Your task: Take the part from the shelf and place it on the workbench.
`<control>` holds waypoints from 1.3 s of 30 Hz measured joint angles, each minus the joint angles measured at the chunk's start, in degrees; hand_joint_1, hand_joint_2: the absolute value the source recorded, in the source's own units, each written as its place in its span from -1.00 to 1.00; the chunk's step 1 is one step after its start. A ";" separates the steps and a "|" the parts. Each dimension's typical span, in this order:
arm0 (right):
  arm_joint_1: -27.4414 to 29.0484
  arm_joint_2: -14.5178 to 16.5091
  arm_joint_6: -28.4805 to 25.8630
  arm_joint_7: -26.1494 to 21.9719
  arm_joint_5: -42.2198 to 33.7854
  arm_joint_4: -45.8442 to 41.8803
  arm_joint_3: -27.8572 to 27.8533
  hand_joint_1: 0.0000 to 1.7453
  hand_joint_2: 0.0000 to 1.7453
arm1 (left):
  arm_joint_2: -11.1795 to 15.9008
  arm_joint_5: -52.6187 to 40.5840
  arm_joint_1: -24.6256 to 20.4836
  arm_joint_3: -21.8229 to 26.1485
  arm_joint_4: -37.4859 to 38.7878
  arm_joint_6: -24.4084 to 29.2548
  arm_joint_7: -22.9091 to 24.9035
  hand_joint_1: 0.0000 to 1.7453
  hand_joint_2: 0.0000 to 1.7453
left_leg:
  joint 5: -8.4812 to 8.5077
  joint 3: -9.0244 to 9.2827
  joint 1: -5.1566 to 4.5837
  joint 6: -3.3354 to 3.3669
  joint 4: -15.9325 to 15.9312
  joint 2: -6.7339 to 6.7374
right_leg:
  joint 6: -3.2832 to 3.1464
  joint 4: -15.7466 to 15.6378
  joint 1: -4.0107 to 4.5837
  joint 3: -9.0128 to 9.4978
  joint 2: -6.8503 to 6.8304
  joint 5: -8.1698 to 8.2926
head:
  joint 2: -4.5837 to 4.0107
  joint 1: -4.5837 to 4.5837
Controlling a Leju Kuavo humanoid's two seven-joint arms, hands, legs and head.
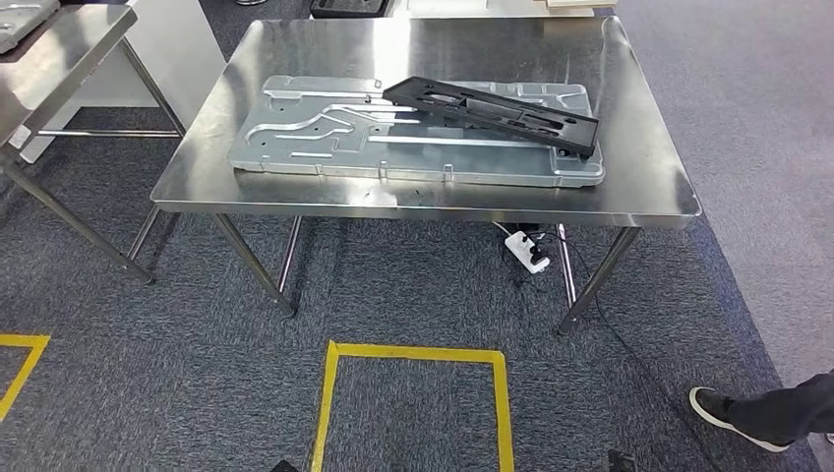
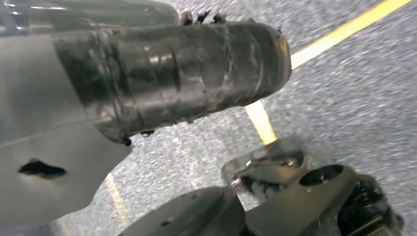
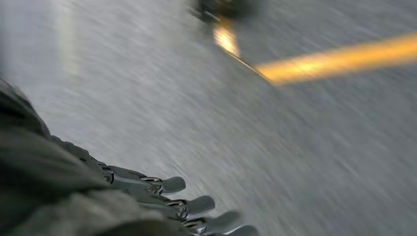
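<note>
Nearest to us, in the head view, a yellow tape square [image 1: 413, 393] is marked on the grey carpet [image 1: 148, 344], with a corner of another yellow outline [image 1: 20, 364] toward the left edge and a person's dark shoe [image 1: 723, 413] at the lower right. We read no brand, label or writing on anything here. Our left hand [image 2: 187, 73] shows in its wrist view as a thick grey thumb wrapped in dark tape, hanging above the carpet and a yellow line; it holds nothing we can see, but we cannot tell how its fingers lie. Our right hand [image 3: 162, 196] hangs over blurred carpet, its dark fingers [image 3: 201, 204] lying straight, side by side, with nothing in them. Farther on, under the steel workbench [image 1: 413, 197], a white power strip [image 1: 531, 254] lies on the floor with cables. On the workbench top lies a large silver stamped metal panel [image 1: 325, 133], and the long black part [image 1: 492, 110] rests slantwise across the panel's right half, touching it. The part is well apart from both hands. At the far left stands another steel table [image 1: 59, 49].
</note>
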 joint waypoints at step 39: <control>-1.00 -0.56 20.52 15.59 25.39 10.94 9.85 -1.00 -1.00 | -2.25 2.92 -0.52 0.23 -0.02 3.82 6.11 -1.00 -1.00 | 6.09 8.54 -0.78 1.98 -17.76 2.06 | 2.35 -0.30 -0.54 3.63 -7.10 -2.38 | 0.00 -0.15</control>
